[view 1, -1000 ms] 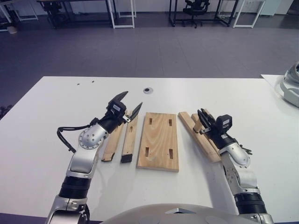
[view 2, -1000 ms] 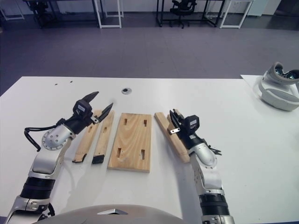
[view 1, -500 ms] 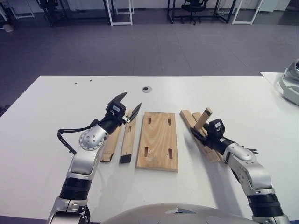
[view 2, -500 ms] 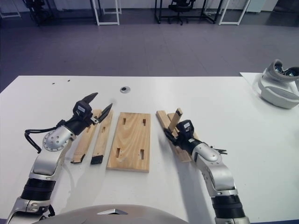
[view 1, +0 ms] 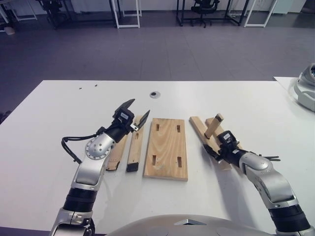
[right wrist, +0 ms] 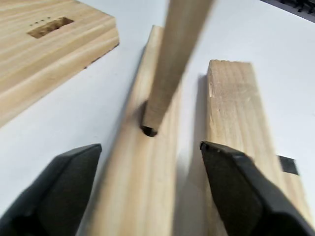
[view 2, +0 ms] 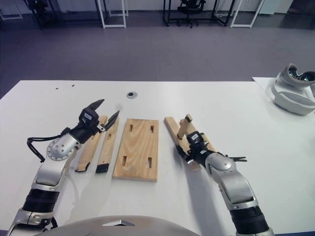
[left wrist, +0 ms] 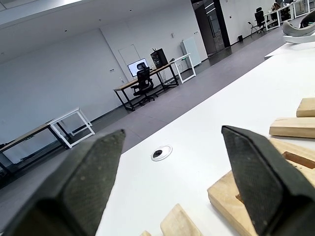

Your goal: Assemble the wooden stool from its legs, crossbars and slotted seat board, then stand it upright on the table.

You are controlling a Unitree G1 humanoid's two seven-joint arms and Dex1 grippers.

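Observation:
The slotted seat board [view 1: 166, 147] lies flat mid-table. Two legs [view 1: 135, 145] lie side by side to its left, and my left gripper [view 1: 141, 106] hovers open over their far ends. To the right of the board lie two more legs [view 1: 199, 129]. A short crossbar [view 1: 213, 126] stands tilted with its end in a hole of the inner one. My right gripper [view 1: 212, 150] sits low at the near part of those legs, open. In the right wrist view its fingers [right wrist: 54, 196] straddle the leg [right wrist: 142, 162] holding the crossbar [right wrist: 177, 54].
A white headset [view 1: 306, 91] rests at the table's far right edge. A round grommet hole [view 1: 156, 94] sits behind the seat board. A black cable [view 1: 69, 145] loops from my left forearm. Bare white tabletop [view 1: 49, 113] spreads to the left and front.
The right gripper moved toward the near end of the right legs and let go of the crossbar, which now stands tilted in the leg. The left gripper dipped slightly.

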